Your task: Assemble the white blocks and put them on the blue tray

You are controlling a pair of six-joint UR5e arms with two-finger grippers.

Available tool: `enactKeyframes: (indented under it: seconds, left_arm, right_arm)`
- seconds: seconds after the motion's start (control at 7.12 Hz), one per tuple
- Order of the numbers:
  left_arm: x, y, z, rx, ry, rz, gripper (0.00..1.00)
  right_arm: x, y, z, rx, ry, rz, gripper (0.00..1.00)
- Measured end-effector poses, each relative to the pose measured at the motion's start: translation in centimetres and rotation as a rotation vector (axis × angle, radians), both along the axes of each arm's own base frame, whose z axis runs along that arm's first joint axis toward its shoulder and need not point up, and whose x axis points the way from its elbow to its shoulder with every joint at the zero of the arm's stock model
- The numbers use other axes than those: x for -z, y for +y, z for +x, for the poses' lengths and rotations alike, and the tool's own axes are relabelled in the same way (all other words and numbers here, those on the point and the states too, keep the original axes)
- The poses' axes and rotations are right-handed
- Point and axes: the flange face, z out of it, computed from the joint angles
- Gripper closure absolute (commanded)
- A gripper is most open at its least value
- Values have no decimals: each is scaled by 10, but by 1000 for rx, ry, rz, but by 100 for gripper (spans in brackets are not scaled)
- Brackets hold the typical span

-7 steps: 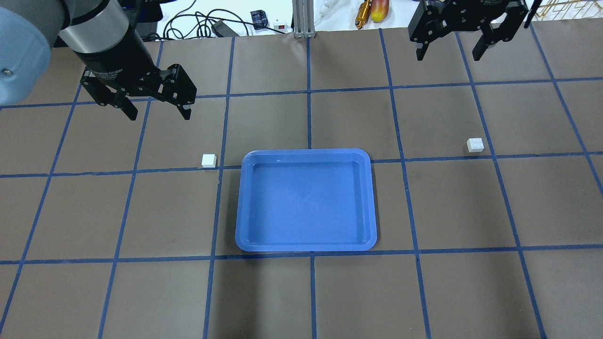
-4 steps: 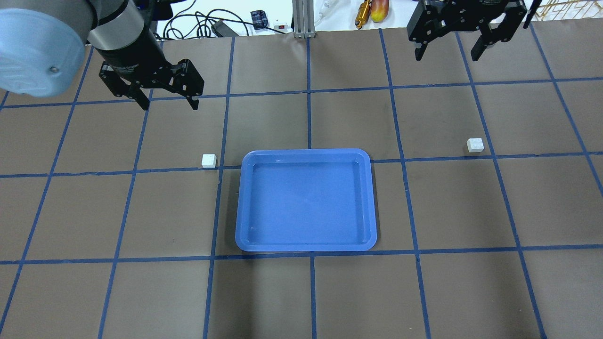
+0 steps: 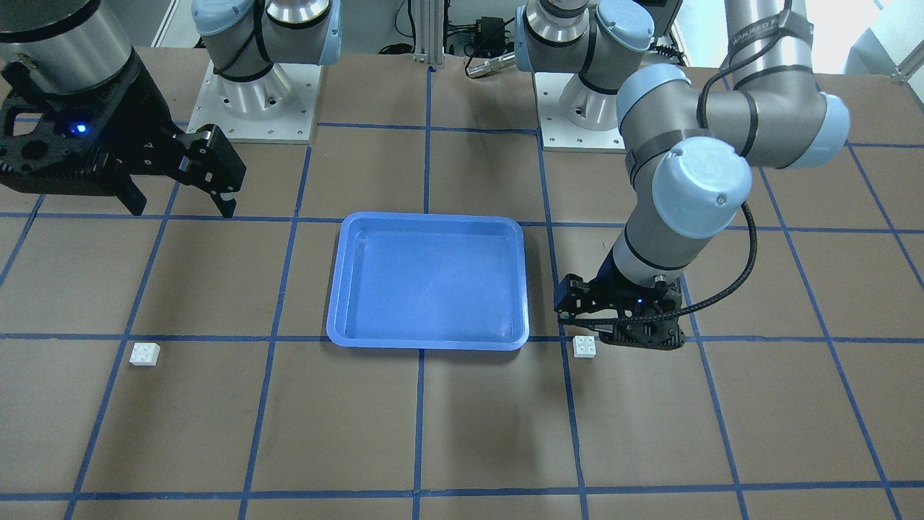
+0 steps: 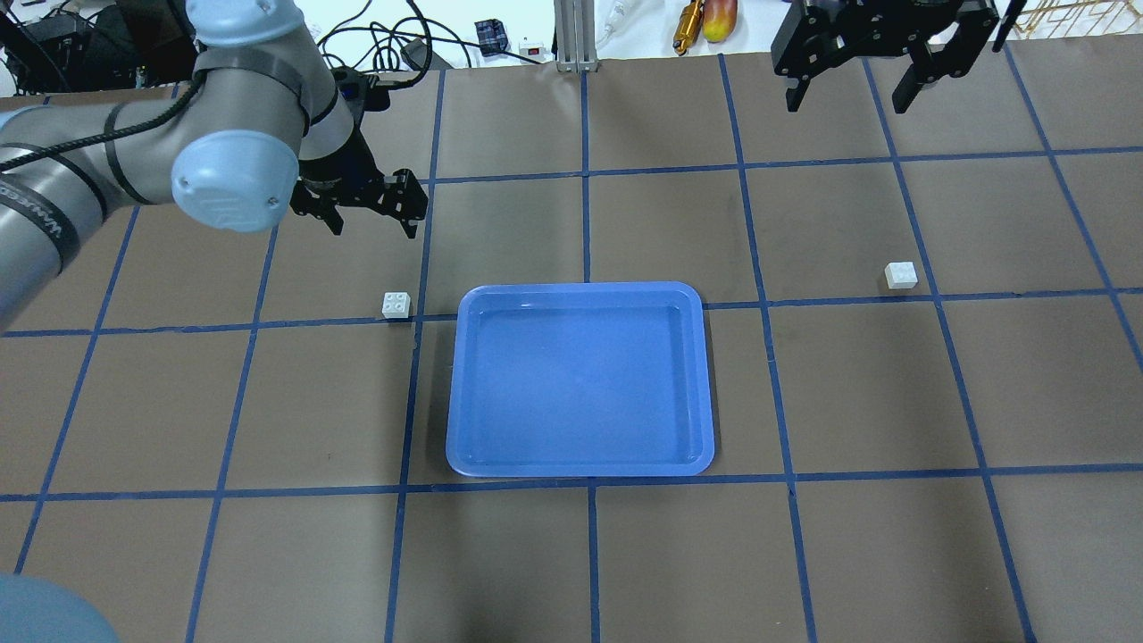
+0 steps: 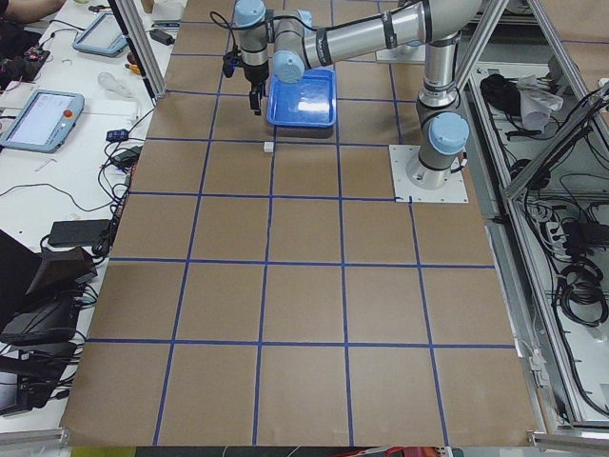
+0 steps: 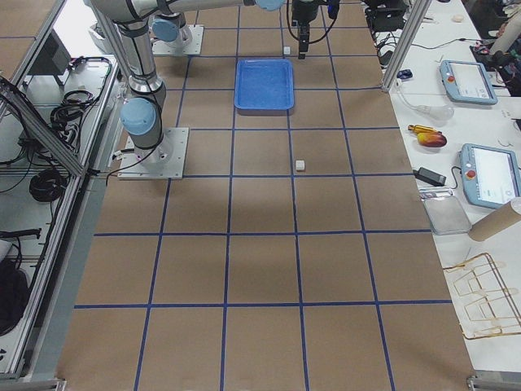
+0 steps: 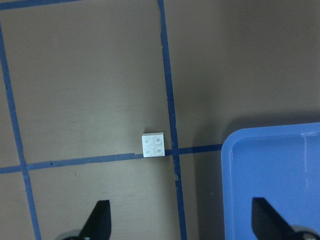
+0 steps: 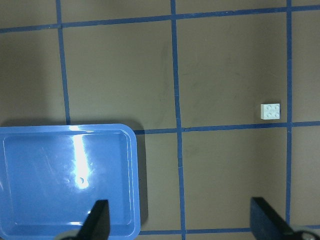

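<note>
Left gripper (image 4: 375, 229), jaws wide apart and empty, near the left studded white block (image 4: 396, 304). Best centred over the block, jaws square to its sides, before descent.

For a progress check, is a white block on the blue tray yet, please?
No; the left block and the right block lie outside the blue tray.

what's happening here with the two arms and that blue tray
Two robot arms are meant to join two white blocks and put them on the blue tray. Nothing is picked up yet. The left white block and the right white block lie apart on the table, one on either side of the tray. The left pincer hangs open close to the left white block without touching it. The right pincer is open too, well away from its block.
</note>
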Motion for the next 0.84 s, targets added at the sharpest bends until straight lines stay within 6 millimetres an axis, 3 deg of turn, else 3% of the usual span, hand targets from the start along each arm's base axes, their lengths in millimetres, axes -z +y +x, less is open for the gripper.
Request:
enactKeyframes:
  seconds: [0.14, 0.42, 0.7, 0.84]
  left_arm:
    - [31, 0, 7, -9, 3, 10, 0]
    - [72, 4, 18, -26, 7, 42, 2]
    - [104, 10, 20, -29, 5, 43, 15]
    - [114, 13, 19, -31, 7, 46, 50]
  right_arm:
    - [1, 0, 0, -4, -1, 2, 0]
    - [5, -1, -7, -113, 7, 16, 0]
    - [9, -3, -33, -325, 21, 37, 0]
    - [10, 0, -49, -426, 19, 61, 0]
